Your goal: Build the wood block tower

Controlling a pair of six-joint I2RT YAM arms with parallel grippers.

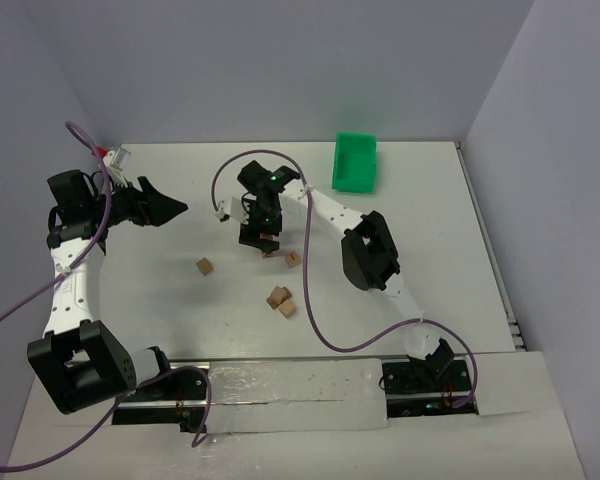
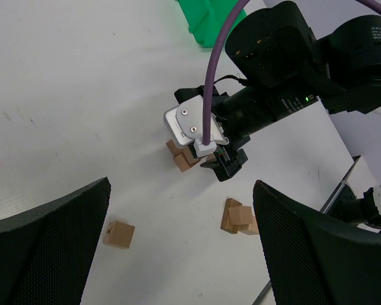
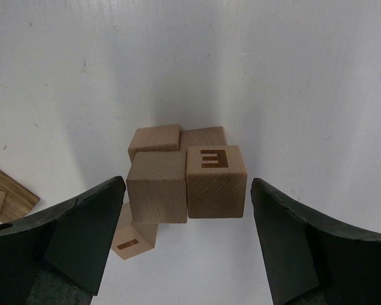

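White bench [image 1: 435,225]: right gripper [image 1: 263,240] hangs spread over a clump of wood blocks [image 3: 157,185] at centre; left gripper [image 1: 172,210], spread and empty, hovers at left; loose blocks [image 1: 280,297] lie nearby.

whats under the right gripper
A clump of wood blocks sits below the open right gripper: two cubes on top, three lower ones peeking out. Whatever lies directly beneath the top two is covered.

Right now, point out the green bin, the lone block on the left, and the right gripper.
green bin [image 1: 354,162]: top external view, its inner floor.
lone block [image 1: 205,266]: top external view, its top face.
right gripper [image 3: 187,190]: right wrist view, midway between its fingertips.
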